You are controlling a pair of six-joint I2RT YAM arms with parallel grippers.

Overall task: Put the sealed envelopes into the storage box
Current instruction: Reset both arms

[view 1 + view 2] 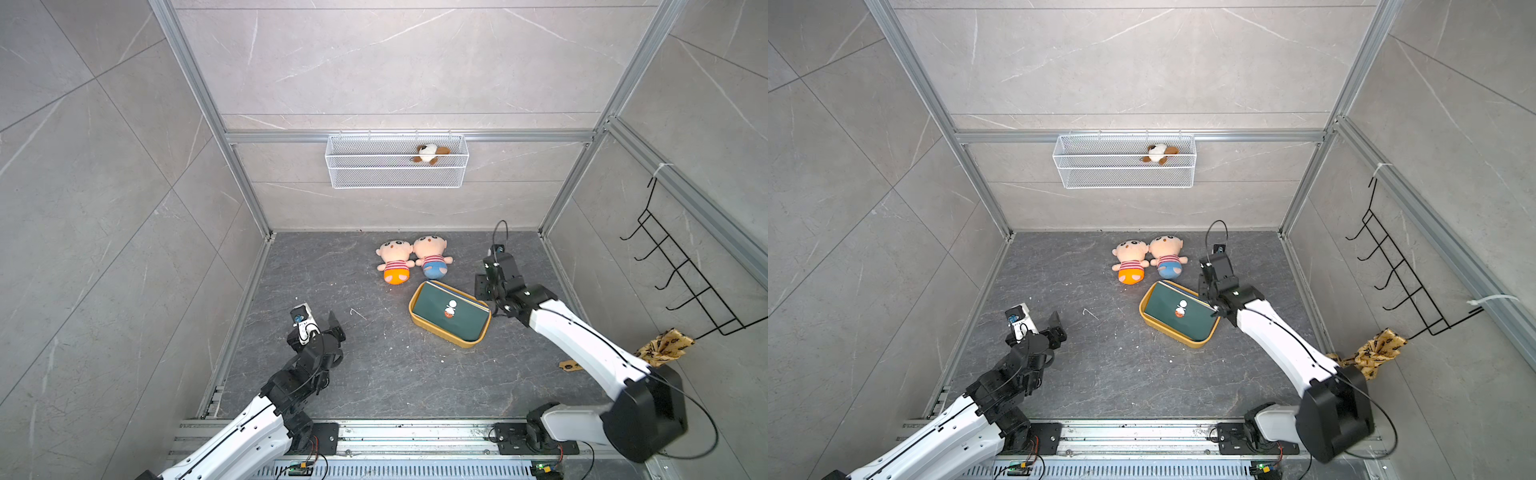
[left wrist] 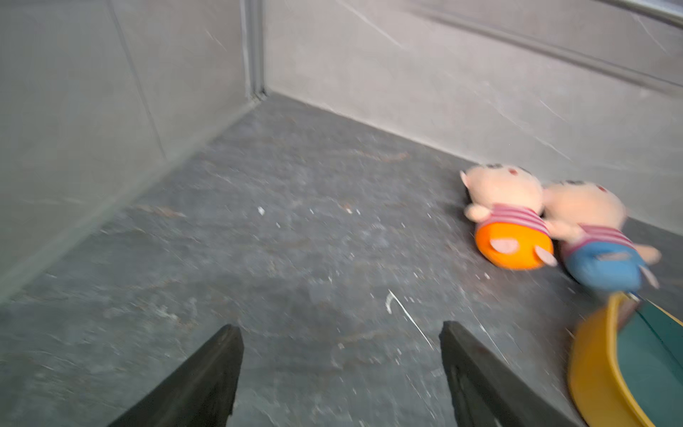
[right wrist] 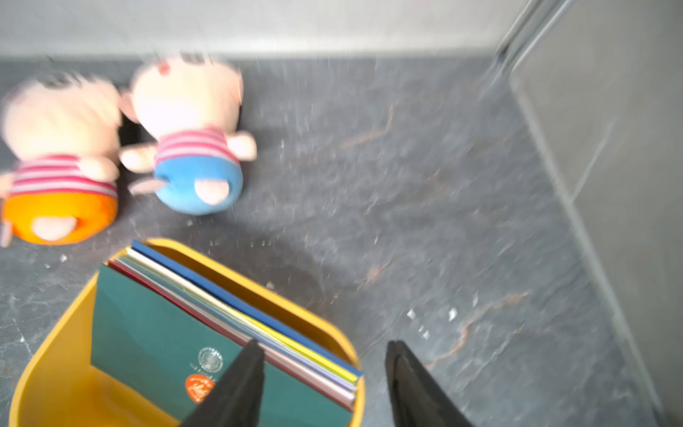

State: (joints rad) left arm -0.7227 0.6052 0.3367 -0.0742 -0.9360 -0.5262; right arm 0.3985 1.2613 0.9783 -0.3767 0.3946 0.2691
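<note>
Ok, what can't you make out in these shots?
- Envelope count: green envelope covers the stack in both top views; right wrist view shows only blurred envelope edges.
- Seal print: blurred in right wrist view, tiny from above.
- Toy in wire basket: small, behind mesh.
- Storage box: partly cut off by right wrist frame.

Two tools: the left tool and the right tool. One storage box. In it is one stack of sealed envelopes — a green one on top bearing two round seals, and more coloured edges behind it, too blurred to count exactly. Three soft toys: an orange-trousered doll and a blue-trousered doll on the counter, plus one brown-and-white plush. One white mesh basket. One black hook rack. One patterned cloth.
</note>
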